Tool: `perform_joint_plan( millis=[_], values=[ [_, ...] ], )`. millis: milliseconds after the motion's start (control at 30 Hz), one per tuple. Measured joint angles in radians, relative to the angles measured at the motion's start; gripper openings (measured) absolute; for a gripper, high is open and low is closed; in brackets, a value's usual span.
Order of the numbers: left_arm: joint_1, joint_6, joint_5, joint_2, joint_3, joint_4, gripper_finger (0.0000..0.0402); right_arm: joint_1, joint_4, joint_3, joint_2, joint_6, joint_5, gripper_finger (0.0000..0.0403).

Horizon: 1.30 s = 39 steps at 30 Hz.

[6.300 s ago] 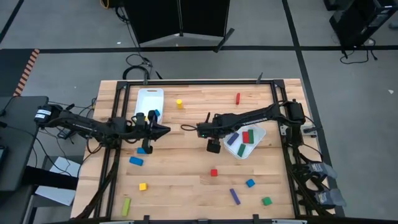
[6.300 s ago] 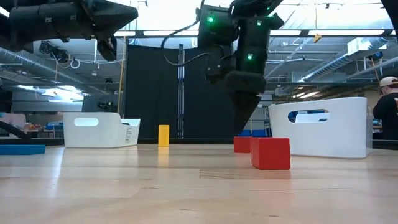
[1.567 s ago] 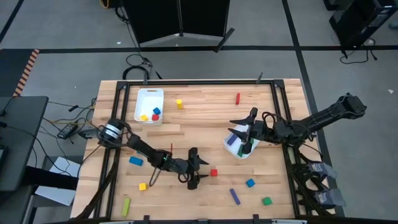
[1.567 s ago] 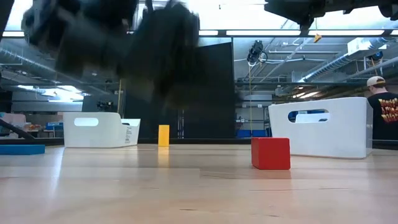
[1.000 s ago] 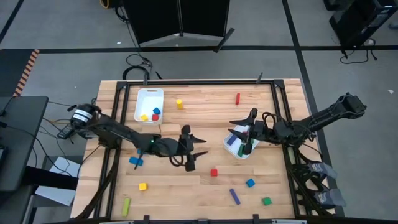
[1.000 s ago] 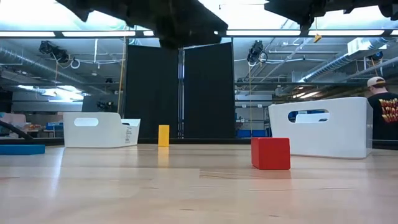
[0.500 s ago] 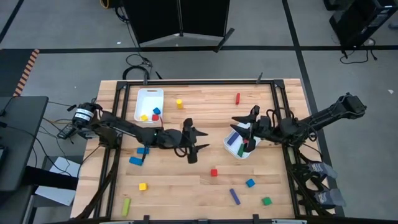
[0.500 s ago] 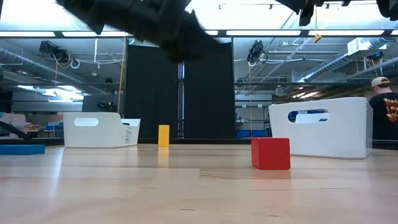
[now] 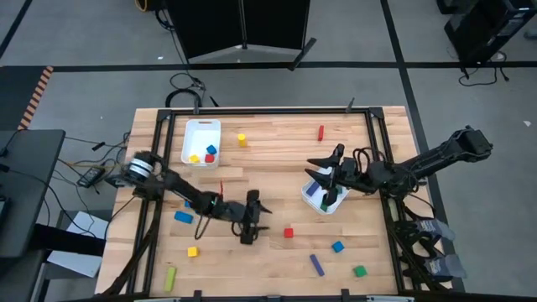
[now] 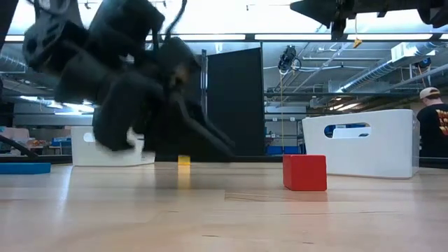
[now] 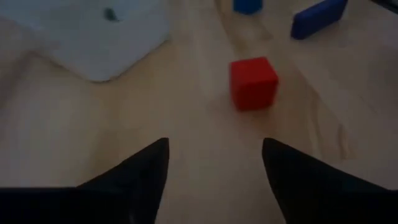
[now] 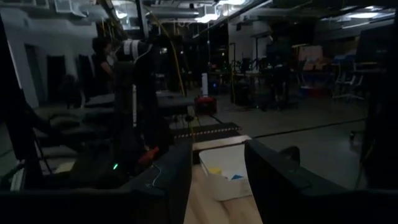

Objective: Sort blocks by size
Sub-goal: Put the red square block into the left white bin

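The left gripper [image 9: 249, 228] has swung back down, jaws spread, beside the red cube [image 9: 288, 232] on the table, probably its next pick. Right gripper [image 9: 334, 172], jaws parted, waits over its bin [image 9: 312, 202].

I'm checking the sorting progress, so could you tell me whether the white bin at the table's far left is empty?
Not empty: the white bin holds three small blocks, yellow, red and blue, in the high view.
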Motion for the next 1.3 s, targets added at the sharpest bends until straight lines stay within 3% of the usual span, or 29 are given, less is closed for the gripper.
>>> perform_joint_plan(
  millis=[267,600,833,1100,1300],
  values=[
    [-0.046,-0.113,-0.039,0.21,0.155,0.072,0.0342,0.001,-0.001,0.0,0.033,0.002,-0.049,0.0158],
    [-0.058,-0.113,-0.067,0.264,0.278,0.035,0.0331,0.009,0.009,0.001,0.04,-0.008,-0.084,0.0158],
    [-0.034,-0.167,-0.138,0.266,0.313,0.0,0.0276,0.01,0.024,0.001,0.04,-0.028,-0.086,0.0158],
    [0.018,-0.19,-0.043,0.265,0.317,0.005,0.0123,0.01,0.032,0.001,0.04,-0.063,-0.086,0.0158],
    [0.071,-0.163,0.09,0.265,0.317,0.012,0.0119,0.004,0.039,0.001,0.039,-0.079,-0.085,0.0158]
  ],
)
